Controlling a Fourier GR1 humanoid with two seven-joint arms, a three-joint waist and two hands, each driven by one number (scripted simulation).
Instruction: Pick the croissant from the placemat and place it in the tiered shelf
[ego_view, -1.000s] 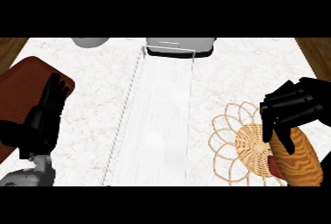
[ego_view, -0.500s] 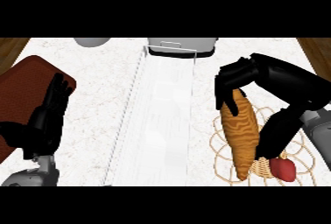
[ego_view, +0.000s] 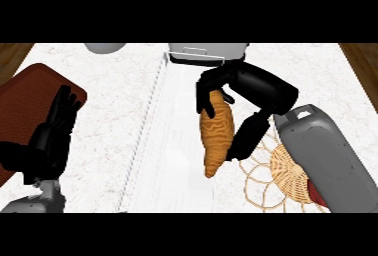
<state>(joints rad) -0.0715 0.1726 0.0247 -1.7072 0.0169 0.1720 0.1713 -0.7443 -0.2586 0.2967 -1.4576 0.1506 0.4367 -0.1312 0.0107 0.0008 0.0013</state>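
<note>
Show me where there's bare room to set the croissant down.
The tiered shelf is bare left of the croissant, up to its left edge. Bare counter lies between shelf and resting left hand. Crowded at right: the right hand, curled round the croissant, and the woven placemat.

counter (ego_view: 111, 95): white, faintly speckled, stone-like, matt.
croissant (ego_view: 216, 135): orange-brown, streaked grain, dull.
placemat (ego_view: 291, 172): straw-coloured woven loops, rough.
shelf (ego_view: 177, 165): thin pale wire edges, smooth whitish panel.
right hand (ego_view: 255, 92): black, smooth, slight sheen.
right forearm (ego_view: 328, 150): grey, smooth, matt.
left mat (ego_view: 26, 100): red-brown, finely dotted texture.
</note>
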